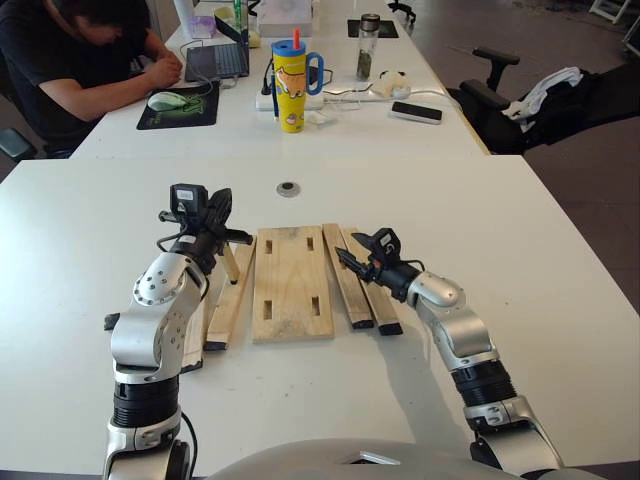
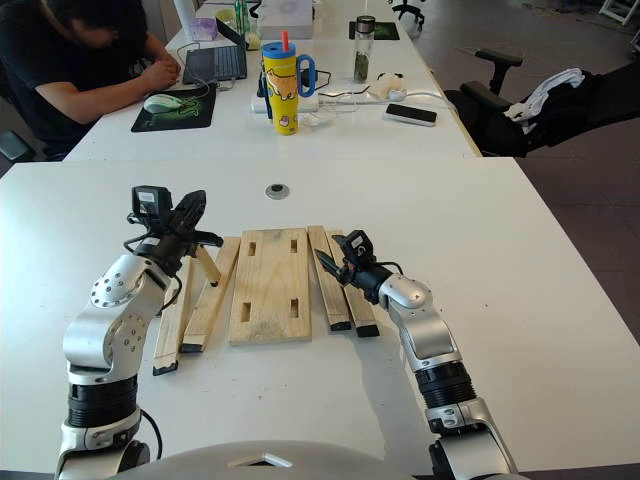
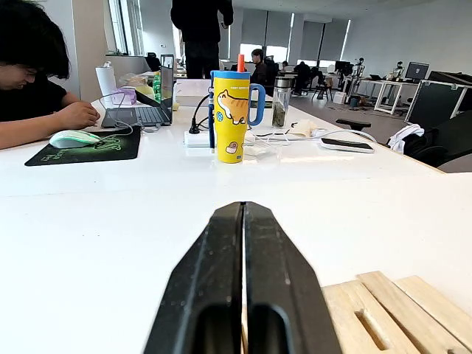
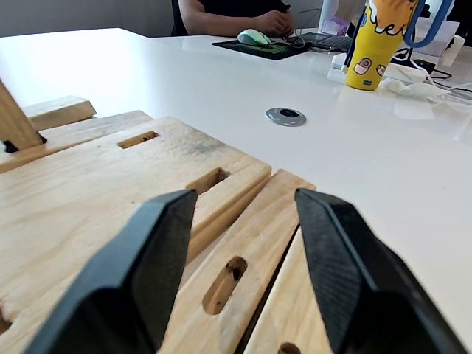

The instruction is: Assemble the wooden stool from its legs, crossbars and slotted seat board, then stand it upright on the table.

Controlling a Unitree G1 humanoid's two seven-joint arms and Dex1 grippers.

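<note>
Left end effector [image 3: 243, 221] pressed together, perhaps touching a crossbar [image 1: 231, 266]; right end effector [image 4: 243, 210] spread over slotted wooden planks [image 4: 258, 243].

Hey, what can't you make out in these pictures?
Stick: upper end hidden behind the left gripper, eye views.
Left planks: partly covered by the left arm, eye views.
Dark item beside that arm: too small to identify.
Seat board: cut off by the right wrist view's edge.

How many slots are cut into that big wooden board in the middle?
4, all in the seat board: two side by side near its far end, two near its near end. None seems hidden.
</note>
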